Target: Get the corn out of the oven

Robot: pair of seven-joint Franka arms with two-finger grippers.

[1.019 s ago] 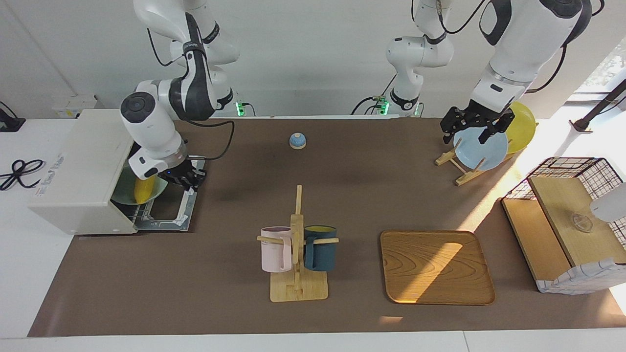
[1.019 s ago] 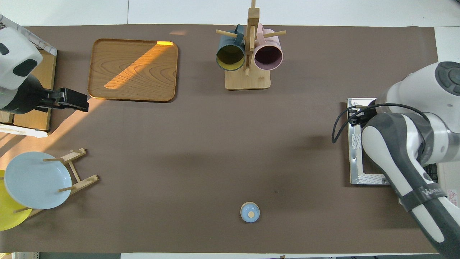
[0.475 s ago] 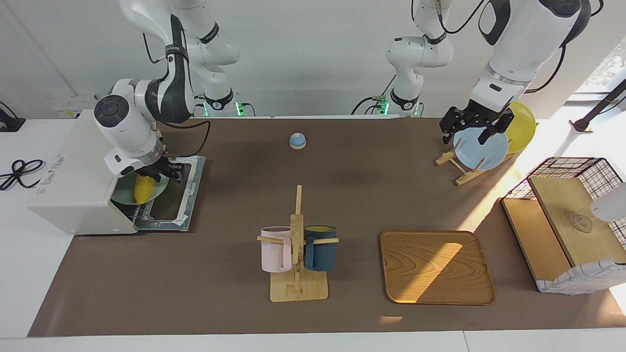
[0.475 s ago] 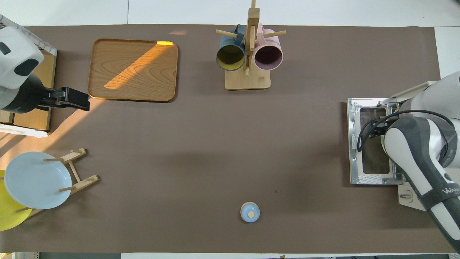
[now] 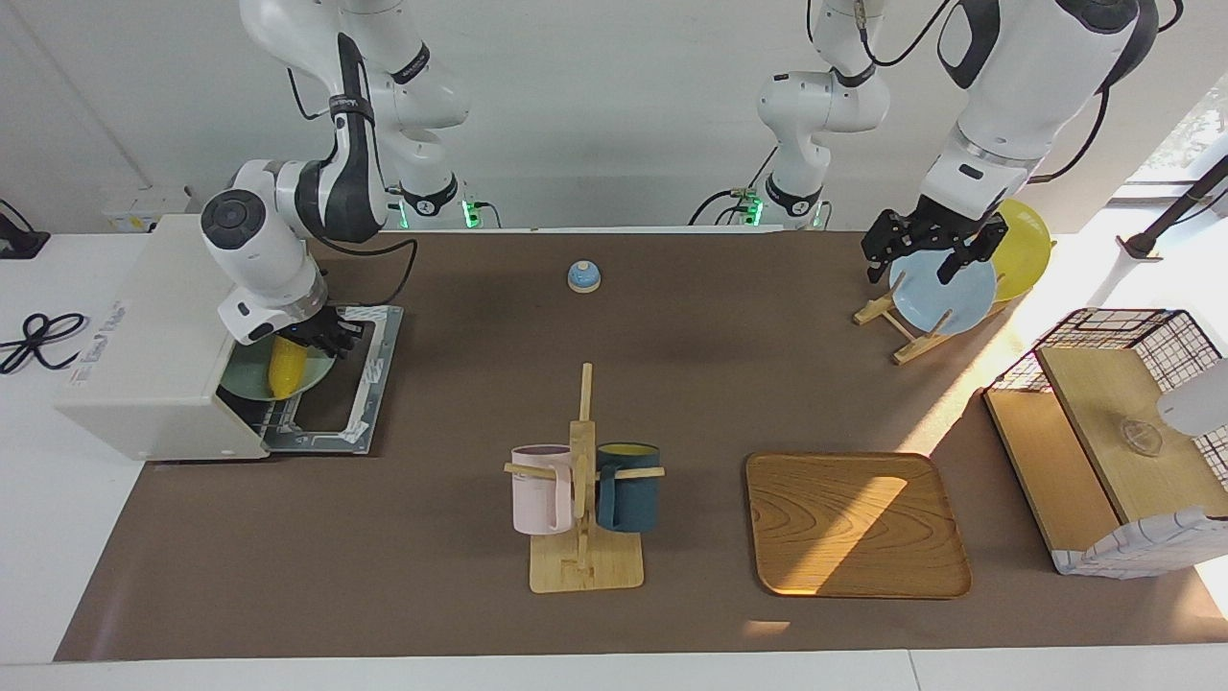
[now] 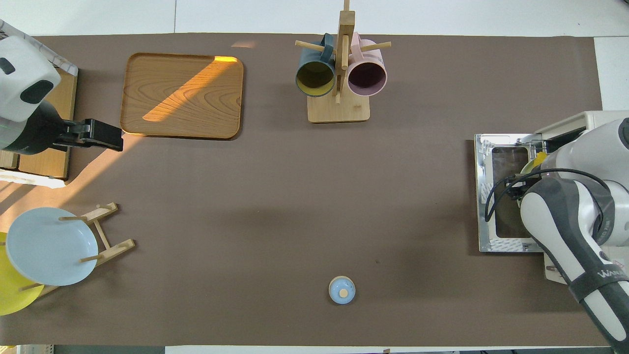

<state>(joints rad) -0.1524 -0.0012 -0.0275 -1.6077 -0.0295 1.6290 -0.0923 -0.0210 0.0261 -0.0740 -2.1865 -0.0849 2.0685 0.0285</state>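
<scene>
The right gripper (image 5: 305,336) has its fingers nearly closed at the rim of the plate beside the corn (image 5: 286,366), and from the facing view it looks like a pinch on the plate's rim rather than the cob. The corn lies on a pale green plate (image 5: 251,380) sitting on the wire rack at the mouth of the oven (image 5: 153,336), with the oven door (image 5: 338,384) dropped flat onto the table in front of it. In the overhead view only a sliver of the yellow cob (image 6: 540,158) shows past the right arm's wrist, so the contact itself is hidden there.

Here's the worry: the cob is smooth and tapered, and a grip on the plate's rim could let it roll off as the plate lifts, dropping it back on the rack or onto the open door. A low pull could also drag the plate off the rack, or knock the wrist against the oven's top edge.

Over at the left arm's end of the table, the left gripper (image 5: 926,248) waits with fingers apart above bare table near the wooden tray, well apart from the action.
</scene>
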